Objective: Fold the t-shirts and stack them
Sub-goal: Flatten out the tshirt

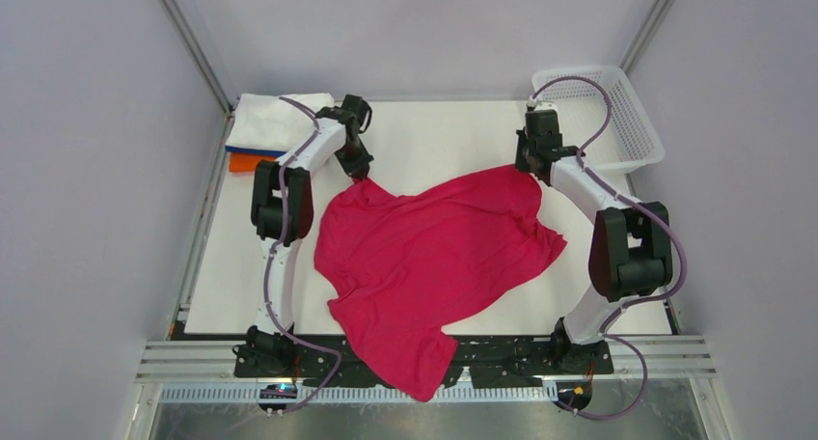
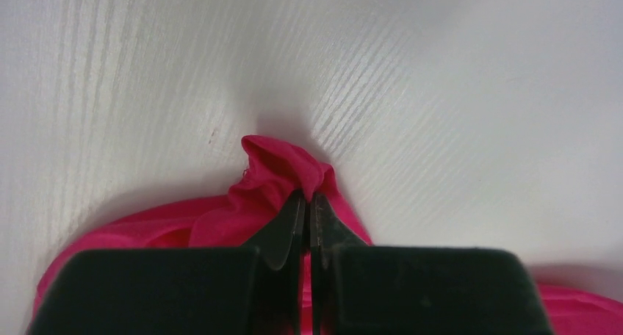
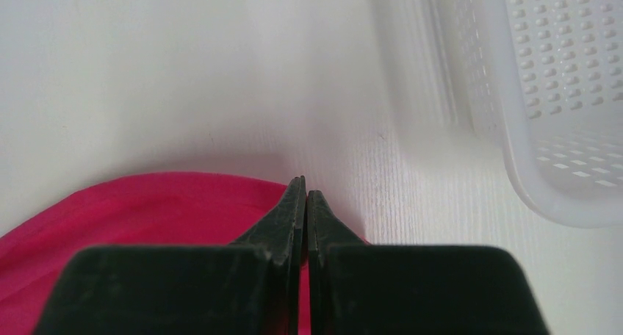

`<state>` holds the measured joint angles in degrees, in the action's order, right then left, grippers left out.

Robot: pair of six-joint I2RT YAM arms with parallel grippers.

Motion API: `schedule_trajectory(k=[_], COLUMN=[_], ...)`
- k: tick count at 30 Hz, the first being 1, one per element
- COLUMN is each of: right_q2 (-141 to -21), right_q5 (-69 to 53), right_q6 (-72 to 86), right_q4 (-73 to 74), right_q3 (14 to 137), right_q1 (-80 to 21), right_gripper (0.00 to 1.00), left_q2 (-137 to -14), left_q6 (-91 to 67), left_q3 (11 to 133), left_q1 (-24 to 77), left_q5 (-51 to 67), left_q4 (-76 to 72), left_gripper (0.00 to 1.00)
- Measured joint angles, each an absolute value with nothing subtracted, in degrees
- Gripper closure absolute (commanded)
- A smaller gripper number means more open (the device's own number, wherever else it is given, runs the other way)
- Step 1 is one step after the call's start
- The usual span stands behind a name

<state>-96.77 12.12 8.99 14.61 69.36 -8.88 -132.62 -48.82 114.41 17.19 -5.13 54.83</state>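
The magenta-red t-shirt (image 1: 424, 257) lies spread and rumpled across the middle of the table, its lower end hanging over the near edge. My left gripper (image 1: 361, 173) is shut on the shirt's far-left corner; in the left wrist view a bunched tip of red cloth (image 2: 283, 170) sticks out past the closed fingertips (image 2: 294, 206). My right gripper (image 1: 530, 165) is shut on the shirt's far-right edge; red cloth (image 3: 147, 217) shows under and between its fingers (image 3: 290, 203). A stack with the white t-shirt (image 1: 275, 122) on top, the blue t-shirt's edge (image 1: 253, 151) and the orange t-shirt (image 1: 247, 162) below sits at the far left.
A white plastic mesh basket (image 1: 641, 131) stands at the far right corner, close to my right gripper; its rim shows in the right wrist view (image 3: 558, 203). Grey walls enclose the table on three sides.
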Motion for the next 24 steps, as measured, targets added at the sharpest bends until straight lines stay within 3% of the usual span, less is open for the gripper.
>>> schedule_trajectory(k=[9, 24], right_q2=[-91.4, -55.8], right_q5=[12.3, 10.5], right_q6=[8.1, 6.3], right_q4=[13.9, 14.7], right_q3=[67.2, 62.3], right_q1=[-8.9, -8.9], right_gripper=[0.95, 0.95], left_q2=[-127.1, -77.1], left_q6=[-45.3, -35.9], left_q3=[109.7, 95.2], left_q1=[17.6, 27.8], left_q5=[-9.3, -24.4], left_q4=[52.7, 43.2], left_gripper=[1.0, 1.0])
